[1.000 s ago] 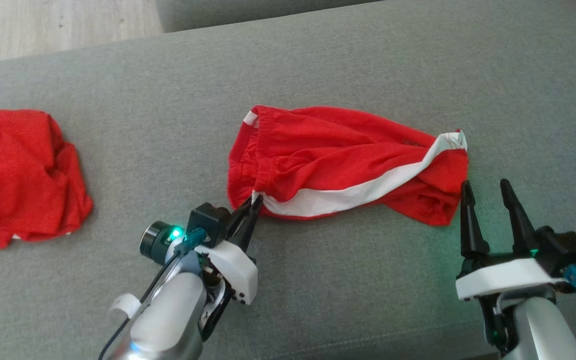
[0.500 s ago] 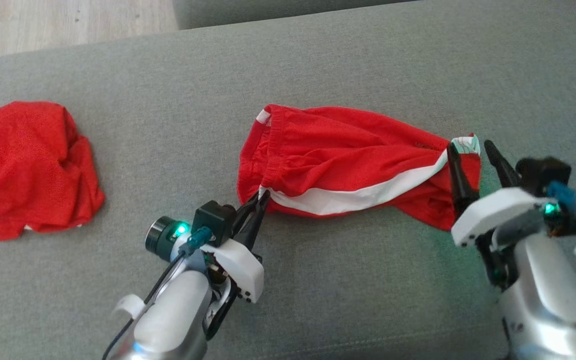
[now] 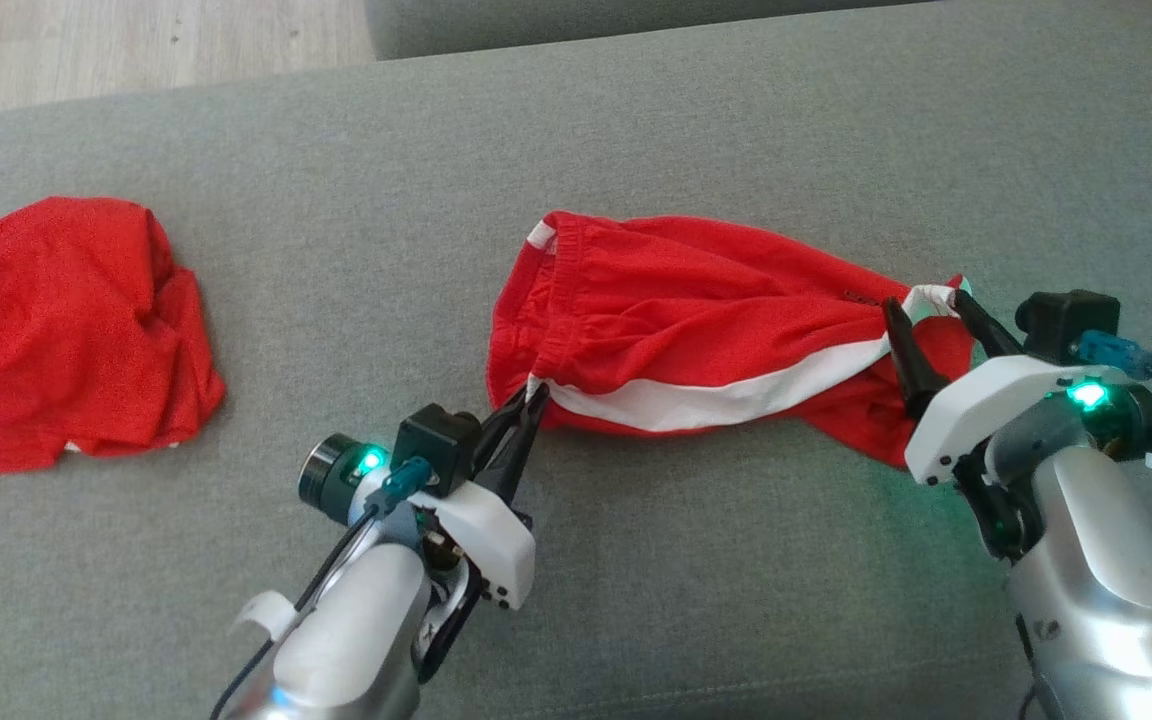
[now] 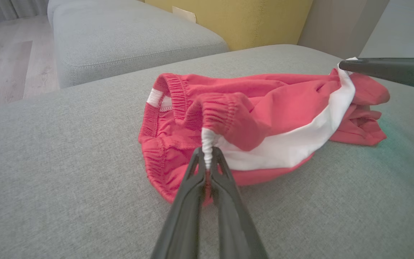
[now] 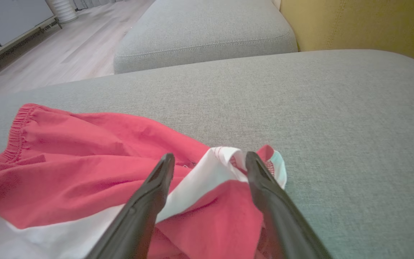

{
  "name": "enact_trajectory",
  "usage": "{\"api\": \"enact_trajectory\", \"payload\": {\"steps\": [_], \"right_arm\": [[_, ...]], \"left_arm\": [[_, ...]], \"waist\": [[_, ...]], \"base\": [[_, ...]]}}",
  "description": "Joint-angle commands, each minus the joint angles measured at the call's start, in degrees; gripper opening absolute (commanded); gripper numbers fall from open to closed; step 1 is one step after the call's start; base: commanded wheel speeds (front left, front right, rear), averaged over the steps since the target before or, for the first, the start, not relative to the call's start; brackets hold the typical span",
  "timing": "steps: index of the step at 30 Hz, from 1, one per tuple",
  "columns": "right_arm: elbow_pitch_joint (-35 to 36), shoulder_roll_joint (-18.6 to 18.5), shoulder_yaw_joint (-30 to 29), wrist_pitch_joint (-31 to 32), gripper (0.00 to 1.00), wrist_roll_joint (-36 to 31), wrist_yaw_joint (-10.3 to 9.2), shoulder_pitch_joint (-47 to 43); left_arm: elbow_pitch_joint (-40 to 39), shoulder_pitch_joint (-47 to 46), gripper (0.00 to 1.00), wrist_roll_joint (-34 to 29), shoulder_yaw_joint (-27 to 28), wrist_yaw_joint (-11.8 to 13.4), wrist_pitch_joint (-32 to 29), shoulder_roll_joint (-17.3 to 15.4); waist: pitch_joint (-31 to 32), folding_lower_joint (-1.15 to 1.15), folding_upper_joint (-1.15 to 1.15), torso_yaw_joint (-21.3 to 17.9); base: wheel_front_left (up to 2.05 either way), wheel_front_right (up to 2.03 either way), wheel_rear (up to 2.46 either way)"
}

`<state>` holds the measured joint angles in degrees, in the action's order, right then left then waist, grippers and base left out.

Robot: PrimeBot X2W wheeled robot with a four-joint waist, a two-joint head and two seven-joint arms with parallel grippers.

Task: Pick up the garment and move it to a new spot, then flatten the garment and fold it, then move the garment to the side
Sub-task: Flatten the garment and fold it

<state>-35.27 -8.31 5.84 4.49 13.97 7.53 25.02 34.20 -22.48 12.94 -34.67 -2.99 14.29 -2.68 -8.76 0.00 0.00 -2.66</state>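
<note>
The garment (image 3: 696, 325), red shorts with a white side stripe, lies crumpled mid-cushion; it also shows in the left wrist view (image 4: 264, 115) and the right wrist view (image 5: 95, 176). My left gripper (image 3: 533, 393) (image 4: 207, 155) is shut on the white end of the waistband at the garment's near-left corner. My right gripper (image 3: 926, 312) (image 5: 210, 160) is open over the garment's right end, its two fingers straddling the white-striped hem corner without pinching it.
A second red cloth (image 3: 56, 330) lies bunched at the left of the grey sofa cushion (image 3: 636, 560). Another grey cushion (image 5: 199, 32) and wooden floor (image 3: 136, 40) lie beyond. A yellow sofa part stands at the far right.
My right gripper swung down and forward from the near side onto the garment's right hem, still open. The left gripper kept its grip. The head camera shifted, sliding the scene rightward.
</note>
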Motion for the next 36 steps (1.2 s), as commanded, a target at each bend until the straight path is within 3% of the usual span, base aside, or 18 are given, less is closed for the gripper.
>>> {"api": "enact_trajectory", "payload": {"steps": [1, 10, 11, 13, 14, 24, 30, 36], "right_arm": [[1.43, -0.80, 1.19, -0.63, 1.00, 0.19, -0.04, 1.96], [-1.38, -1.21, 1.68, -0.88, 0.98, -0.34, -0.04, 3.20], [-1.64, -1.26, 1.69, -0.91, 0.77, -0.41, -0.04, 3.32], [-2.17, -1.36, 1.63, -0.89, 0.15, -0.47, -0.04, 3.61], [-2.43, -1.49, 1.55, -0.91, 0.00, -0.61, -0.04, 3.77], [-2.23, -3.13, 1.40, -2.45, 0.00, -1.55, -0.04, 5.25], [2.73, -5.83, 3.14, -2.19, 0.00, 0.07, -0.04, 6.61], [12.25, -10.08, 5.52, -2.51, 0.00, 2.86, -0.04, 8.23]], "left_arm": [[-1.84, -1.21, 0.00, 0.40, 1.41, 0.31, 0.71, -0.20], [-2.12, -1.02, 0.00, 0.15, 1.58, 0.20, 0.71, -0.20], [-2.16, -1.00, 0.00, 0.17, 1.57, 0.18, 0.71, -0.20], [-2.20, -1.04, 0.00, 0.19, 1.58, 0.18, 0.71, -0.20], [-2.21, -1.10, 0.00, 0.19, 1.60, 0.20, 0.71, -0.20], [-2.20, -1.67, 0.00, 0.40, 2.95, 0.40, 0.71, -0.24], [-3.06, -2.62, 0.00, 1.96, 5.73, 0.14, 0.71, -0.63], [-5.12, -7.00, 0.00, 5.14, 9.42, -1.32, 0.70, -1.44]], "waist": [[0.03, 0.00, 0.00, -0.02], [0.10, 0.00, 0.00, -0.02], [0.08, 0.00, 0.00, -0.02], [-0.06, 0.00, 0.00, -0.01], [-0.14, 0.00, 0.00, -0.02], [0.11, 0.00, 0.00, -0.46], [1.48, 0.00, 0.00, -1.45], [3.97, 0.00, 0.00, -2.07]], "base": [[0.00, 0.00, 0.00], [0.00, 0.00, 0.00], [0.00, 0.00, 0.00], [0.00, 0.00, 0.00], [0.00, 0.00, 0.00], [0.00, 0.00, 0.00], [0.00, 0.00, 0.00], [0.00, 0.00, 0.00]]}}
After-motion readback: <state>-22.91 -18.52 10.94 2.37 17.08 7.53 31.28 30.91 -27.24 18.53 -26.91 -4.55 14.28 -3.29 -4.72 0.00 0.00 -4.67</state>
